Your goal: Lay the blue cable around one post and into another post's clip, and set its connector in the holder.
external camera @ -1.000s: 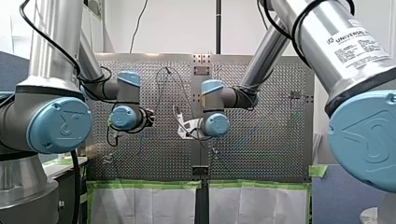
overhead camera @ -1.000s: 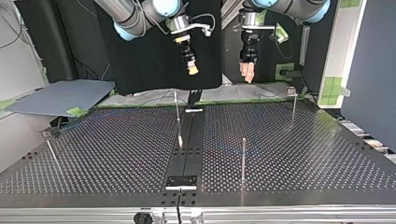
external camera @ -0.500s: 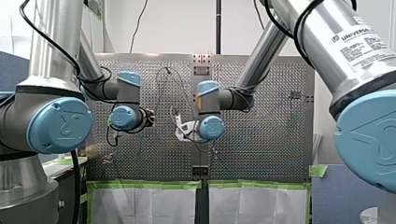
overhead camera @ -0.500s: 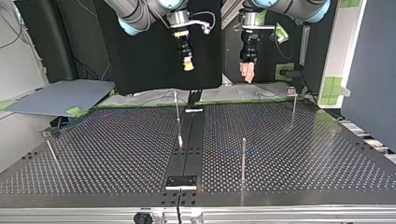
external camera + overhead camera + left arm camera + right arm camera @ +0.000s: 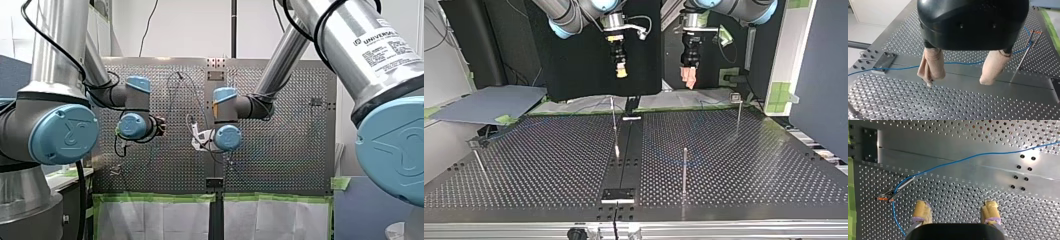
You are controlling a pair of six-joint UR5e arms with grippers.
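Left gripper (image 5: pixel 963 70): released, beige pads apart, empty, above the desk (image 5: pixel 923 105).
Blue cable (image 5: pixel 963 63): loose on the desk, long axis crosswise to that gripper, just ahead of its pads; leads to a clip post (image 5: pixel 1023 56).
Right gripper (image 5: pixel 956 211): released, yellow pads apart, empty; the cable passes close beside one pad.
Nearer arm: likely the right, though both hang clear.
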